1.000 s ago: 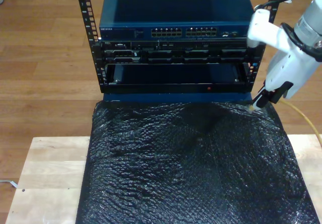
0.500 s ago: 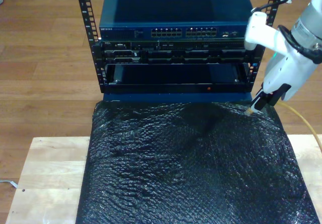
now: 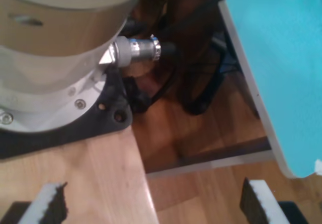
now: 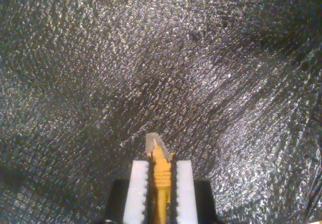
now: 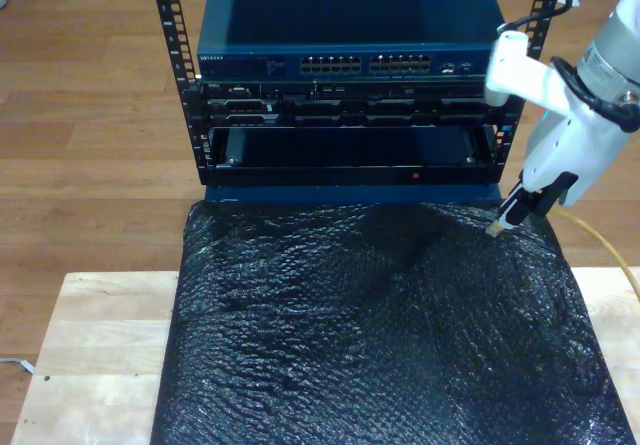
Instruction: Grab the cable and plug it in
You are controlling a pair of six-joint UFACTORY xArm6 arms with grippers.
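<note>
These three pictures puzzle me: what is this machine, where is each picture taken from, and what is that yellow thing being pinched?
I am a robot with two arms, each ending in a gripper with two fingers. One picture is from a camera off the arms, looking down on a wooden table covered by a black bubbly sheet, with a rack of network equipment behind it. The other two come from small cameras riding on the grippers.

The white arm at the exterior view's right carries my second gripper. Its own camera looks along its white fingers, shut on the cable, a yellow network lead with a clear plug at its tip, held over the sheet.

My first gripper is open, holding nothing, pointed at the table edge and the floor.
</note>
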